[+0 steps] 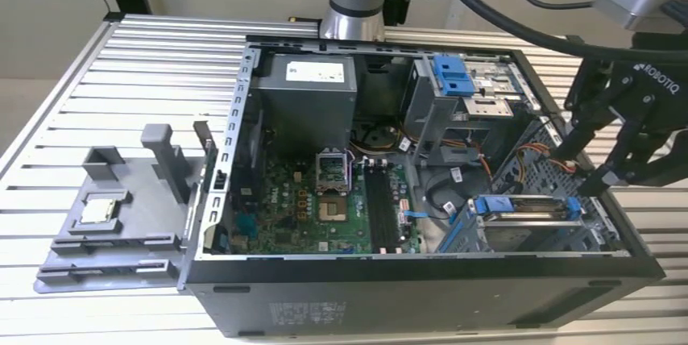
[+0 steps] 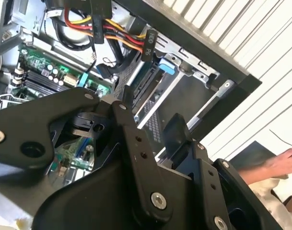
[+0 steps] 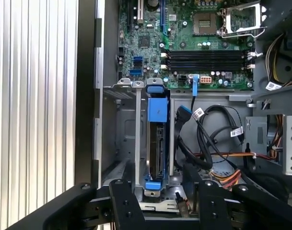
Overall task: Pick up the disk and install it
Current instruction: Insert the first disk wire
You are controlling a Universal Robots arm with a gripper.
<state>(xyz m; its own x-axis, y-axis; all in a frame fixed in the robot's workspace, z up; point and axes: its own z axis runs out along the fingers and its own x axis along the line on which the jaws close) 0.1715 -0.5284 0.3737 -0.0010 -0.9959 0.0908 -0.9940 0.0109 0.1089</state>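
The disk, a metal drive framed by a bright blue bracket, sits in the drive cage at the near corner of the open computer case, on the exterior view's right. In the first wrist view the disk shows edge-on in a cage slot. My gripper hangs just above that cage at the case's rim, open and holding nothing. In the first wrist view the gripper has its black fingers on either side of the disk's near end, apart from it. The second wrist view shows the gripper over the disk.
The motherboard lies in the case floor, with loose cables beside the cage. A second blue bracket sits in the upper bay. A grey fixture holding a small silver chip stands on the slatted table. A person's hand rests outside the case.
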